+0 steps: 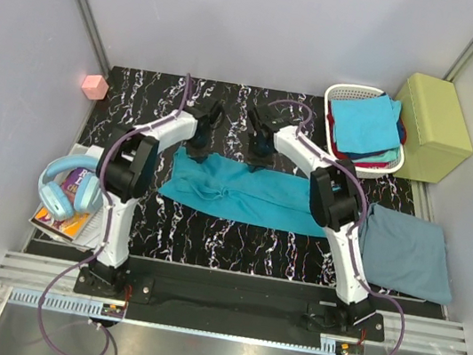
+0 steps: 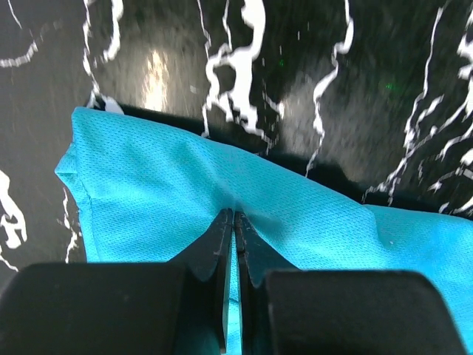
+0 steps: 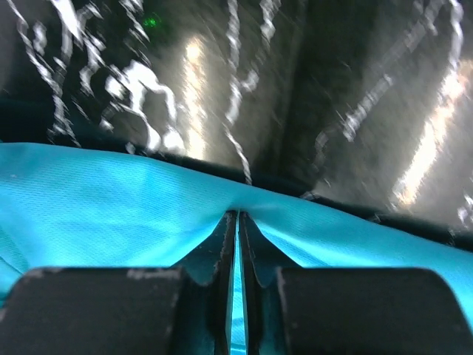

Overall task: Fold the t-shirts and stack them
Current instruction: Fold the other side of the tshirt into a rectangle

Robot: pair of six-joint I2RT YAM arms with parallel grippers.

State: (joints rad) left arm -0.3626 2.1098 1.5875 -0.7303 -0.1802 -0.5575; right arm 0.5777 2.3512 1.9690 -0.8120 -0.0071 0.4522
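A large teal t-shirt lies bunched in a long strip across the black marbled table. My left gripper sits at its far left edge. In the left wrist view the left gripper is shut, pinching a ridge of the teal t-shirt. My right gripper is at the far edge near the middle. The right wrist view shows the right gripper shut on a fold of the teal t-shirt. A folded grey-blue t-shirt lies at the right.
A white slatted basket at the back right holds a bright blue t-shirt on top of red and teal ones. A yellow-green box stands beside it. A pink cube and blue headphones on books sit at the left.
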